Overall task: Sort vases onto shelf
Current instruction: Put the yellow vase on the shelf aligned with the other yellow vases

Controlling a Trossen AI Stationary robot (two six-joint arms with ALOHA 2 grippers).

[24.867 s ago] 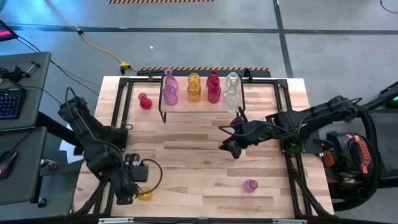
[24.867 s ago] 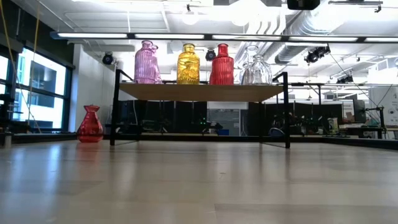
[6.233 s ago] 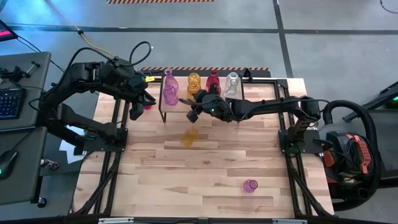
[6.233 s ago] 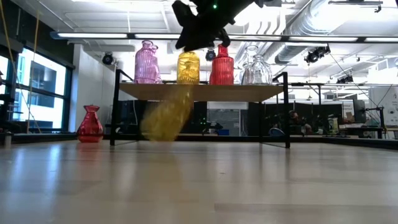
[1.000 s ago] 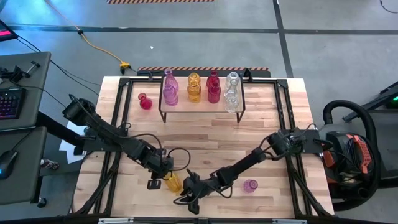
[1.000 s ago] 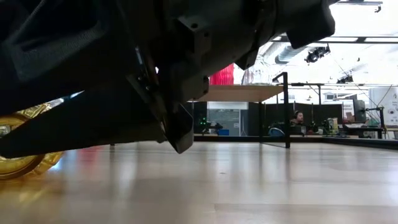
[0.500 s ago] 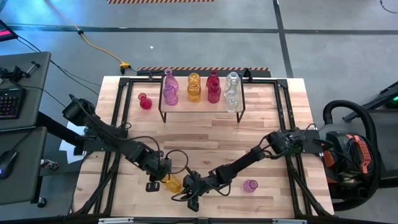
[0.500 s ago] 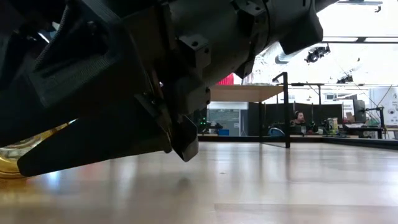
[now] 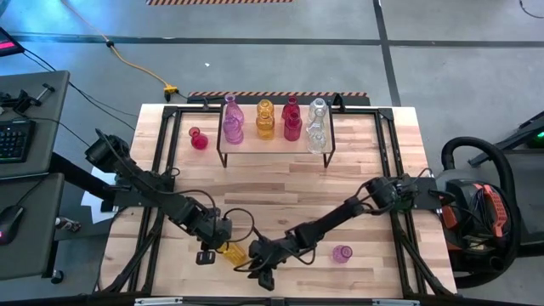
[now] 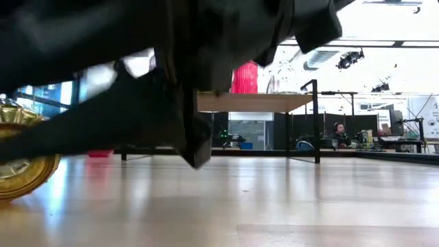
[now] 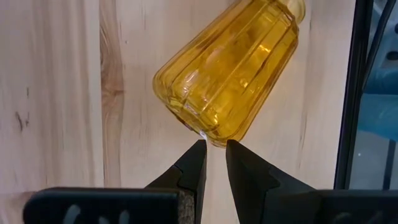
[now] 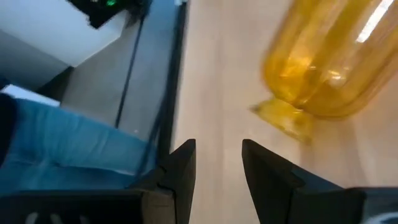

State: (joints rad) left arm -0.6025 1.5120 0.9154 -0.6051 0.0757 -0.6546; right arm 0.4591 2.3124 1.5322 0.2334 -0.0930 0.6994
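A yellow vase [image 9: 234, 252] lies on its side near the table's near edge, also showing in the low view [image 10: 24, 161]. My left gripper [image 9: 221, 246] stands at its base; in the left wrist view [image 11: 214, 148] the fingers are open by a narrow gap just before the base rim [image 11: 202, 132]. My right gripper [image 9: 255, 254] is open on the vase's other side, its fingers [image 12: 219, 149] short of the vase mouth [image 12: 283, 115]. The shelf [image 9: 274, 144] carries pink, yellow, red and clear vases standing upright. My left gripper has its fingertips [image 11: 199, 148] right at the lower rim of the lying yellow vase's base [image 11: 202, 132], coming from above. I cannot tell whether they touch it.
A pink vase [image 9: 342, 253] lies on the table to the right of my right arm. A red vase [image 9: 198, 139] stands left of the shelf. Both arms cross low over the near half of the table; the wood between them and the shelf is bare.
Both grippers have moved closer together around the yellow vase. The vase has shifted a little on the table and now shows higher and larger at the low view's left edge.
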